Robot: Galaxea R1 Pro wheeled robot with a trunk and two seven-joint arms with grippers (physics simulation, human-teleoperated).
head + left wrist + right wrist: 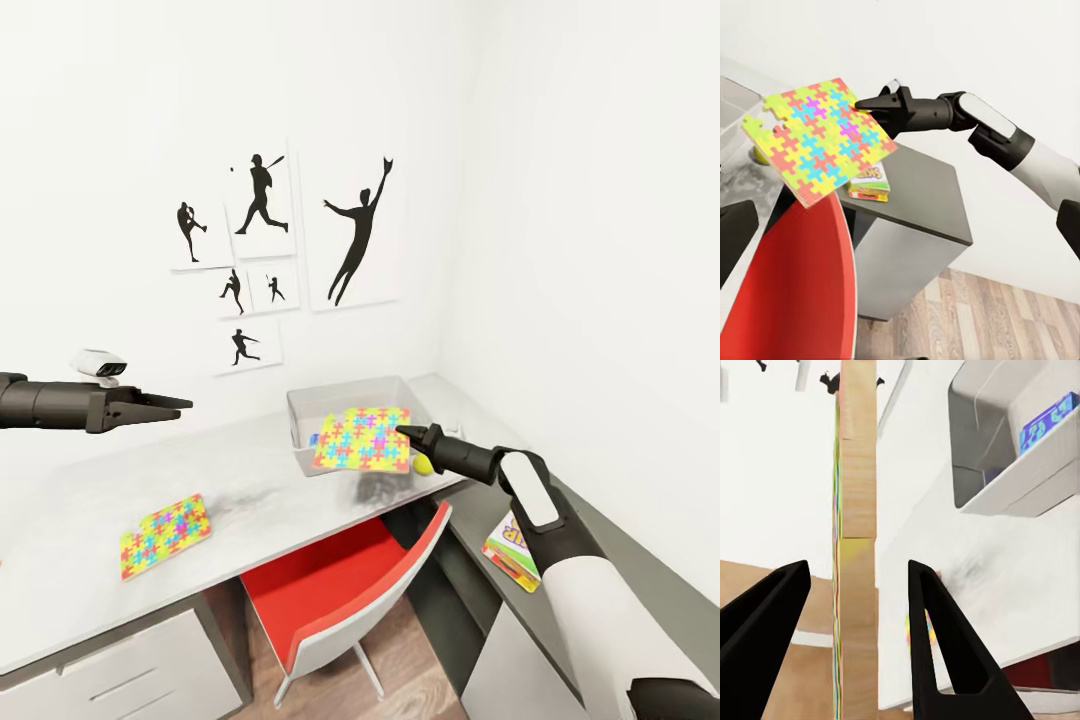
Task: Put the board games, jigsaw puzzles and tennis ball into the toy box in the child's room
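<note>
My right gripper point(403, 432) is shut on the edge of a jigsaw puzzle point(362, 438). It holds this multicoloured sheet tilted in the air over the front of the grey toy box point(340, 397) on the table point(250, 480). In the right wrist view the sheet point(856, 547) runs edge-on between the fingers point(765, 645), and a blue board game point(1046, 424) lies inside the toy box point(997, 487). A second jigsaw puzzle point(165, 535) lies flat near the table's front left. The tennis ball point(423, 466) sits beside the box. My left gripper point(165, 405) hovers open above the table's left part.
A red and white chair point(340, 590) is tucked under the table. A lower dark grey cabinet point(922, 195) stands to the right, with a white-red-yellow board game point(512, 545) on top. Baseball silhouette pictures point(270, 250) hang on the wall behind. The room corner is close behind the box.
</note>
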